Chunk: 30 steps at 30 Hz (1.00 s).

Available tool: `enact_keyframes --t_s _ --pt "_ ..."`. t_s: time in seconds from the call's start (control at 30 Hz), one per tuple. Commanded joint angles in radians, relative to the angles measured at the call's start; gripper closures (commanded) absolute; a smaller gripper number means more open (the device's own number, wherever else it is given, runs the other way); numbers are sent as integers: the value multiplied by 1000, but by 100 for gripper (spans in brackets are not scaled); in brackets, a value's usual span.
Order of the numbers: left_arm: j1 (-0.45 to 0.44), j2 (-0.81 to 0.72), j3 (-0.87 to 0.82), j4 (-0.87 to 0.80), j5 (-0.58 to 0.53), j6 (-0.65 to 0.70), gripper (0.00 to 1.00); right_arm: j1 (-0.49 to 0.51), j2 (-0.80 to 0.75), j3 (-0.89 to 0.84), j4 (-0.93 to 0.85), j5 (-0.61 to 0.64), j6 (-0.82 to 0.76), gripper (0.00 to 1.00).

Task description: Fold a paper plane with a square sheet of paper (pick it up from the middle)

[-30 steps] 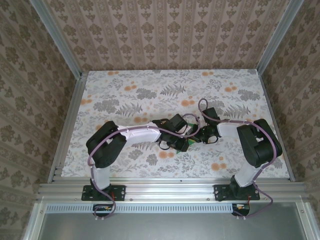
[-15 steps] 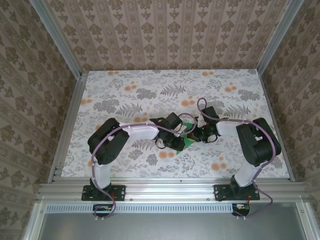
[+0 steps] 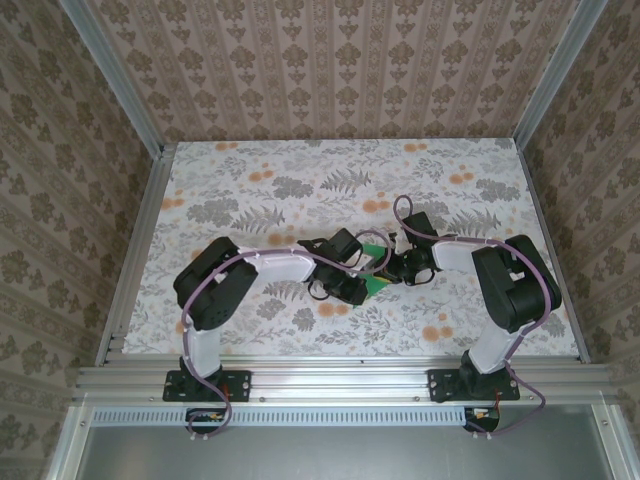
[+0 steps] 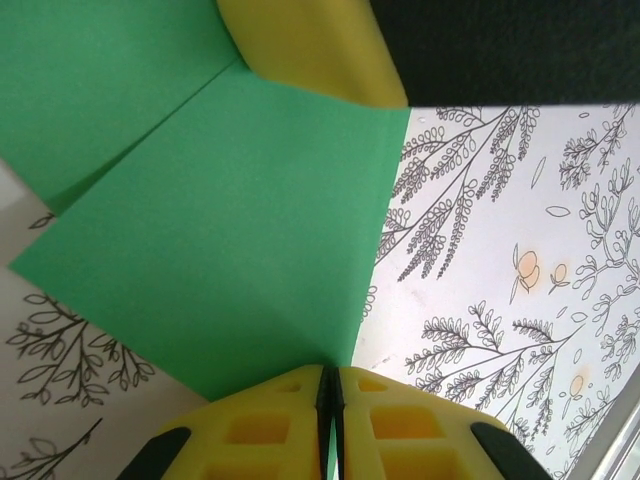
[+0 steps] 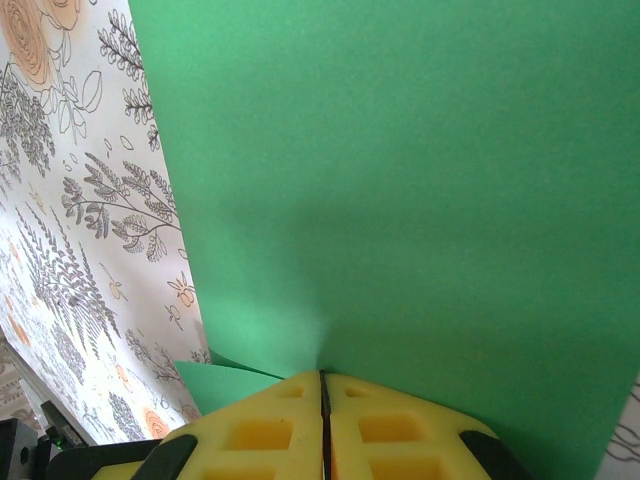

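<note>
Top external view: the floral table (image 3: 250, 190) is crossed by the left arm (image 3: 270, 265) and the right arm (image 3: 490, 275), both bent inward so that their wrists meet near its middle. There the square sheet of paper (image 3: 373, 252) lies between them on the surface. Over the last second the left arm has been lowered a little, and more green has been exposed above the wrists. The sheet is therefore judged to be in the course of an early fold, with no dart shape yet formed. In the left wrist view the left gripper (image 4: 332, 385) is seen slightly open at the sheet's lower corner, with a doubled layer visible at upper left. In the right wrist view the right gripper (image 5: 322, 385) is clamped tight on an edge of the sheet, and a slight dimple is pressed into the paper at the pinch.
</note>
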Motion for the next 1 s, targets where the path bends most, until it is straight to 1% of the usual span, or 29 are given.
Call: enact_keyframes --t_s 0.0,0.2,0.53,0.67,0.83,0.97 --pt "-5 -21 -51 -121 -25 44 87 -2 71 -31 -109 188 -19 91" --pt "-17 -53 -82 -156 -12 67 87 0 73 -28 -110 190 -19 91" --pt "-31 -71 -103 -227 -68 80 88 -1 69 -26 -116 186 -19 91" --pt "-31 -107 -104 -232 -84 66 90 -2 72 -25 -115 179 -19 91" --pt "-11 -196 -105 -170 -83 20 90 0 69 -25 -111 174 -16 90" --pt "25 -205 -71 -89 -49 -29 90 1 70 -28 -103 171 -16 90"
